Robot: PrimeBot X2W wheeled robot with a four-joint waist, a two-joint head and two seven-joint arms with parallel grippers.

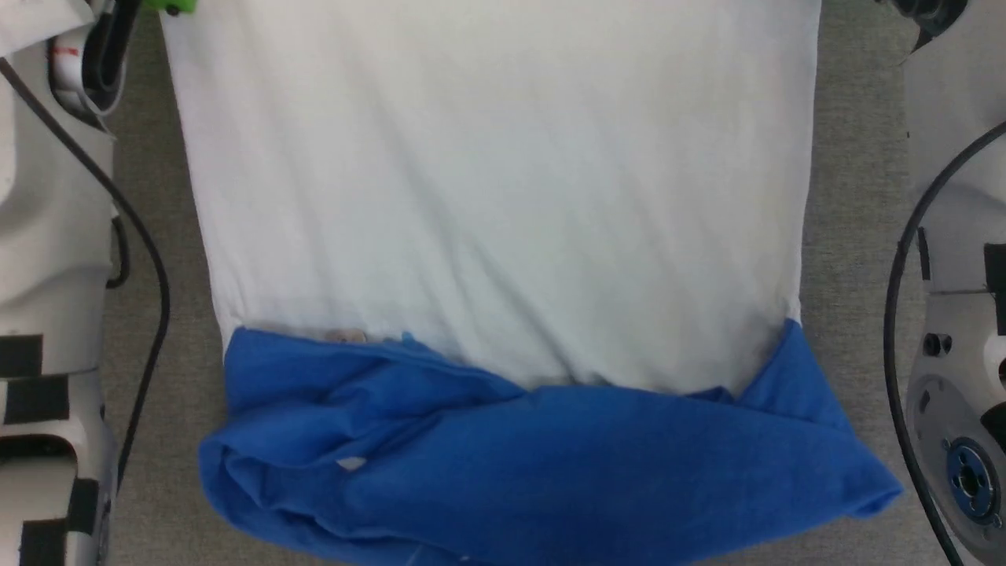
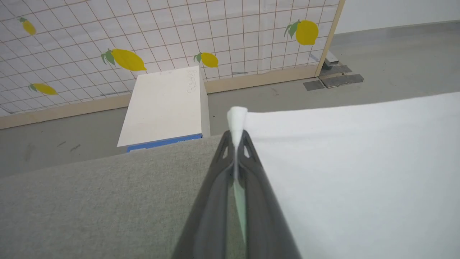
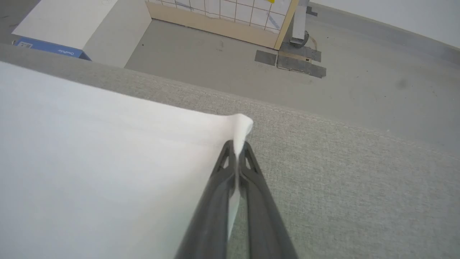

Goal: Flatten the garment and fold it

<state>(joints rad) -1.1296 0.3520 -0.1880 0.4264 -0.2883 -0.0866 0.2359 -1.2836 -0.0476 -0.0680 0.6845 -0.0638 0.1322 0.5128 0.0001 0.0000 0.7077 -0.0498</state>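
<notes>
Flattening: left end effector (image 2: 236,138) and right end effector (image 3: 237,147) each pinch a garment (image 1: 487,196) corner. Next, I'd spread the sleeves (image 1: 511,456) bunched at lower frame.

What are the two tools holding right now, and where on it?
Both hold the garment: the left tool is shut on one white corner, the right tool on the other white corner.

Nothing legible: faint handwriting on the white box (image 2: 163,104) beyond the left gripper (image 2: 237,138), and print on its blue side (image 2: 163,142), are too small to read.
</notes>
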